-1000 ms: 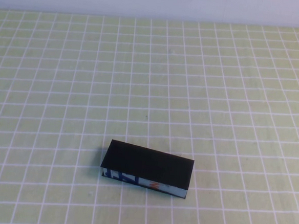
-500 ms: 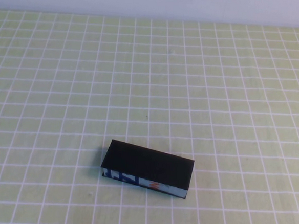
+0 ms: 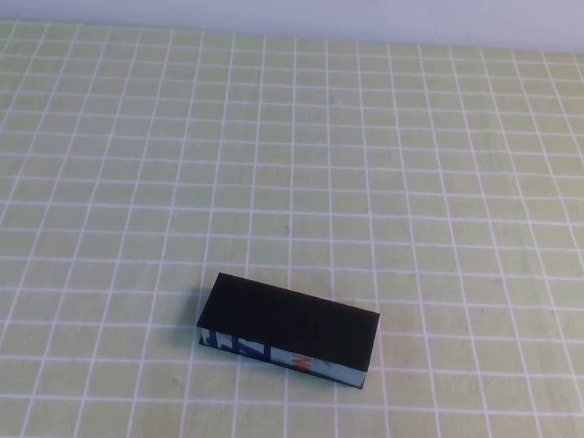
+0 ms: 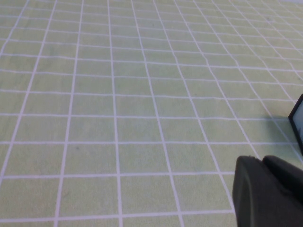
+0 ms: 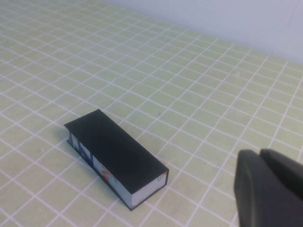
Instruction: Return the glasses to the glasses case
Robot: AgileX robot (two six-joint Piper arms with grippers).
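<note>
The left gripper (image 4: pixel 267 191) sits low near the table's front-left corner, the right gripper (image 5: pixel 270 189) off to the case's right; I cannot tell either's finger state; the glasses case (image 3: pixel 289 329) lies lid-down and closed, and no glasses show, perhaps already inside; if so, back both arms away without nudging it

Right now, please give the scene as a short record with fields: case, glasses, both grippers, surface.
case: glasses case, lid shut, lying flat, patterned side toward the robot
glasses: not visible in any view
left gripper: low at the near left table edge, away from the case
right gripper: above the cloth, apart from the case
surface: green checked cloth
</note>
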